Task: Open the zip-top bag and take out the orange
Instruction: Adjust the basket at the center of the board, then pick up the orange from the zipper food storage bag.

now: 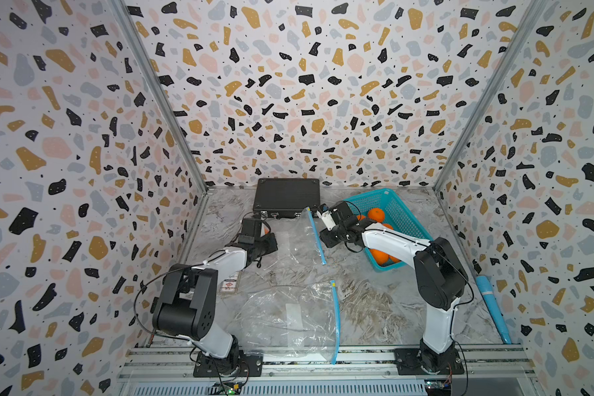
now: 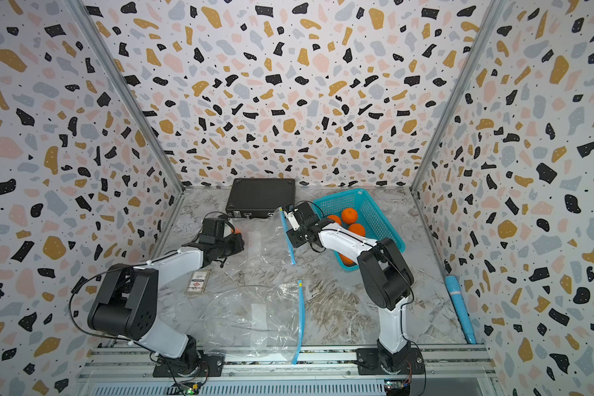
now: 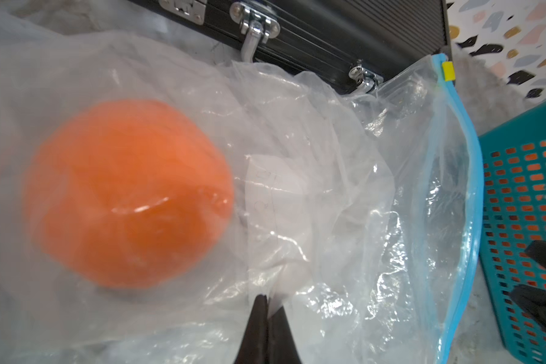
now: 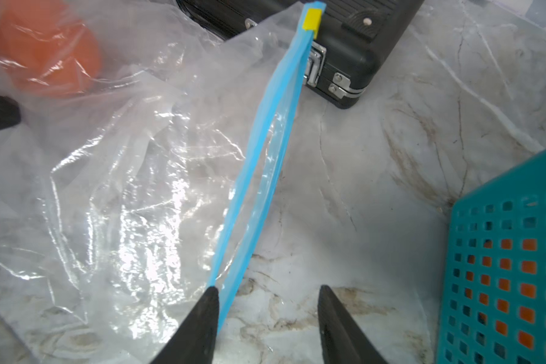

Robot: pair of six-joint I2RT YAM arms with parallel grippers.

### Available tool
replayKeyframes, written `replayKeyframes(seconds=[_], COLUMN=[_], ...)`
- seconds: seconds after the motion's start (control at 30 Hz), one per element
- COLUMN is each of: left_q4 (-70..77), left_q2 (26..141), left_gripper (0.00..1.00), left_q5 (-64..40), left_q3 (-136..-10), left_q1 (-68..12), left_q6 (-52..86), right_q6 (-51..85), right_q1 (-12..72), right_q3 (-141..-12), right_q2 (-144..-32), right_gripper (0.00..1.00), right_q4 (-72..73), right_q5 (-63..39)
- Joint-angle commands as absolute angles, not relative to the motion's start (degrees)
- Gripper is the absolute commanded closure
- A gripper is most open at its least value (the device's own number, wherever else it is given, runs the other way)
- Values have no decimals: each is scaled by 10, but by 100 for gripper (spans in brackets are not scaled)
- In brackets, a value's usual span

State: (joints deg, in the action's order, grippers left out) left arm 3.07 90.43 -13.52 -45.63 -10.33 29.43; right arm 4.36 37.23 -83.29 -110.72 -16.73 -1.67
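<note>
One spare bag [image 1: 288, 315] at front edge; black case [image 1: 287, 197], basket [image 1: 402, 209] flank zip-top bag [image 3: 344, 157]; left gripper [image 3: 267, 299] clamped on it, right gripper [image 4: 268, 288] half-open, empty

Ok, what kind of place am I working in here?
Probably a robot test cell, not a home: terrazzo-print walls box in a marble-look table, with the left arm and right arm bolted to an aluminium rail.

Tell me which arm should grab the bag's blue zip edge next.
Right. The right gripper is open at the blue zip edge of the clear zip-top bag; the left gripper is shut, pinching the bag's plastic near the round orange.
</note>
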Motion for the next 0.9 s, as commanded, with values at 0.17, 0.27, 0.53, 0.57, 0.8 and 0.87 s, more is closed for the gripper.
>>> replayKeyframes(seconds=[0.17, 0.27, 0.53, 0.57, 0.8, 0.87], left_q4=[147, 122, 163, 173, 172, 176], left_q2=[880, 850, 852, 852, 852, 858], left_gripper=[100, 100, 100, 100, 100, 86], left_q5=[-255, -244, -268, -269, -267, -272], left_q3=[-395, -391, -369, -364, -357, -359], left_q1=[-73, -71, -71, -71, -71, -71], left_q6=[354, 346, 365, 368, 365, 369], right_q6=[28, 25, 12, 20, 15, 33], right_q1=[344, 335, 323, 323, 324, 323], right_q3=[-924, -939, -1023, -1020, -1022, -1008], right_q2=[-1164, -1175, -1244, -1248, -1257, -1257], right_gripper=[54, 59, 65, 65, 65, 65], right_q4=[-204, -214, -244, -234, -222, -191], right_q5=[-90, -106, -254, -270, -360, -405])
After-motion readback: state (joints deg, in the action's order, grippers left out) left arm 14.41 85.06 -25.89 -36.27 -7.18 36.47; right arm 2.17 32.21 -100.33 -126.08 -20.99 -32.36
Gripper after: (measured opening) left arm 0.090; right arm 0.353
